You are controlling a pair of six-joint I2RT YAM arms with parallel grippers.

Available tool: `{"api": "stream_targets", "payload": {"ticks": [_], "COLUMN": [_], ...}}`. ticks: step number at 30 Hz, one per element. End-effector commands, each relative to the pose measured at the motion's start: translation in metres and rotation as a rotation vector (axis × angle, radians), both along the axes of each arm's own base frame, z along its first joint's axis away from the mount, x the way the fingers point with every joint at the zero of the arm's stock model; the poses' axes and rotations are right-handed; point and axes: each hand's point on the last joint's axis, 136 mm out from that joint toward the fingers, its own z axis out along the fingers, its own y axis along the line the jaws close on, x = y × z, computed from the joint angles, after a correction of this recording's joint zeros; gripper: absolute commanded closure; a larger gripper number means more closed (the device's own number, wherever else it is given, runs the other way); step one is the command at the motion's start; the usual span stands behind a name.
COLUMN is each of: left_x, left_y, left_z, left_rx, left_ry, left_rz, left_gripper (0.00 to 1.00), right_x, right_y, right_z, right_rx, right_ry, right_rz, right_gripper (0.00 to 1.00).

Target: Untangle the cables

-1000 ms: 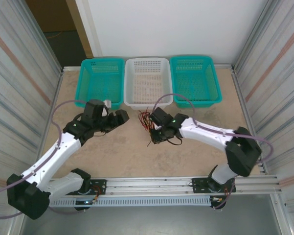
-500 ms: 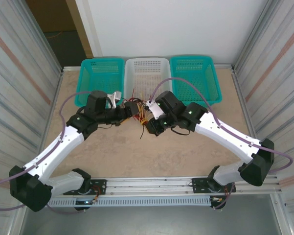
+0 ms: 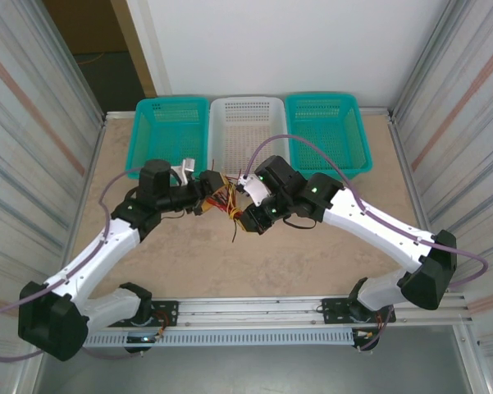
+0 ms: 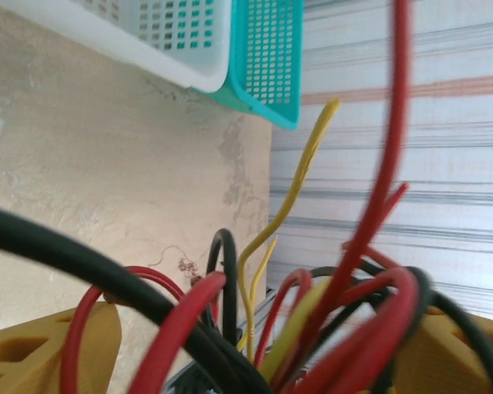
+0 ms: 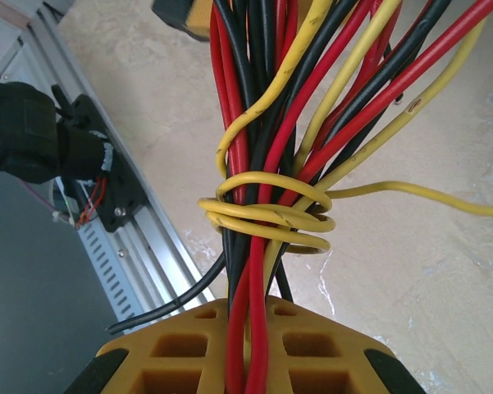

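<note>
The cables (image 3: 230, 201) are a tangle of red, black and yellow strands hanging between my two grippers, in front of the white basket. My right gripper (image 3: 253, 217) is shut on the cables: red and black strands run down between its yellow fingers (image 5: 312, 345). A yellow cable (image 5: 267, 215) is wound in several turns around the bundle just above that grip. My left gripper (image 3: 213, 182) reaches in from the left. Its yellow fingers (image 4: 41, 345) stand wide apart, open, with loops of the cables (image 4: 336, 304) lying loosely between them.
A teal basket (image 3: 171, 135), a white basket (image 3: 248, 135) and another teal basket (image 3: 326, 131) line the back edge. The aluminium rail (image 3: 254, 316) with the arm bases runs along the front. Corrugated walls close both sides.
My right gripper has carried the cable bundle up off the table and back toward the white basket. My left gripper swung right and now straddles the bundle's far end.
</note>
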Motion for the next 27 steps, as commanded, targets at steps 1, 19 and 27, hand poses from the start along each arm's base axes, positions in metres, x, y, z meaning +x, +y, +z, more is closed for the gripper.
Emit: {"api": "stream_targets", "payload": {"ticks": [1, 19, 27], "left_x": [-0.005, -0.017, -0.017], "left_y": [0.001, -0.022, -0.024], "left_z": [0.017, -0.018, -0.018], "left_rx": [-0.049, -0.083, -0.133], "left_ry": [-0.026, 0.080, 0.068], "left_rz": [-0.007, -0.104, -0.111], "left_gripper": [0.14, 0.30, 0.56], "right_x": [0.000, -0.001, -0.002], "right_y": [0.008, 0.025, 0.023], "right_z": [0.025, 0.026, 0.020], "right_rx": [0.070, 0.099, 0.086], "right_ry": [-0.049, -0.014, -0.001], "right_rz": [0.039, 0.085, 0.079], "right_gripper": [0.97, 0.96, 0.97]}}
